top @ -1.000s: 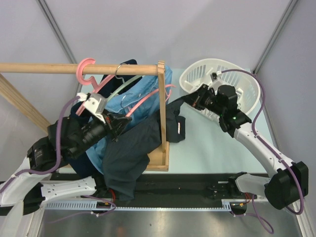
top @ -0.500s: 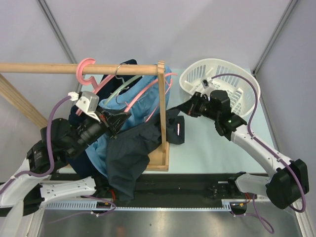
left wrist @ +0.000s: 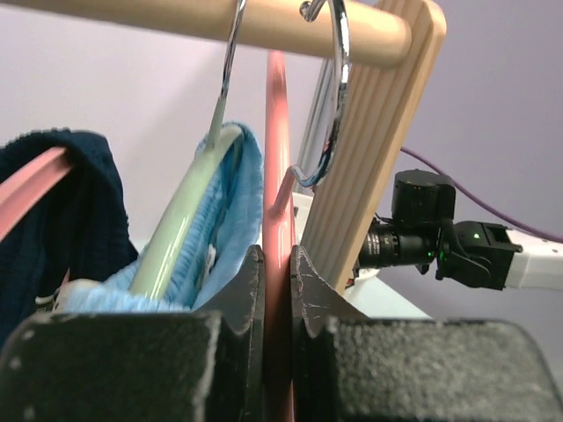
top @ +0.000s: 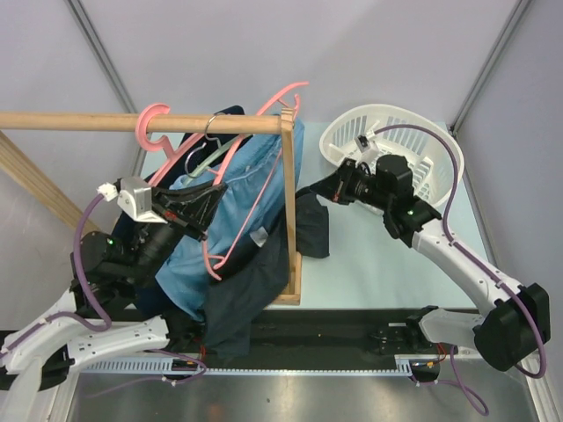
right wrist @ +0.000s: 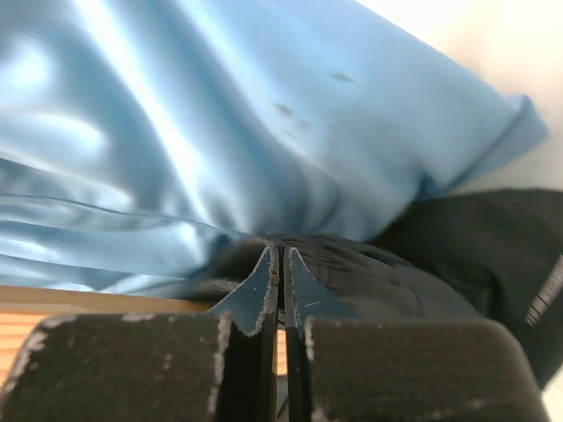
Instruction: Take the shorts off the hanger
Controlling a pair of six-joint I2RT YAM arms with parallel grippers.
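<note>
Left pincer (left wrist: 277, 264) clenched on pink hanger (left wrist: 274, 132), right pincer (right wrist: 280, 255) pinching dark shorts (right wrist: 422, 264): limp, light, likely best held at hem.

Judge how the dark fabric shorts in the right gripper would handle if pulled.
Probably floppy: the dark fabric shorts sag in folds by the right gripper. Likely light: a fingertip pinch holds them. May drag the touching sky-blue shorts.
</note>
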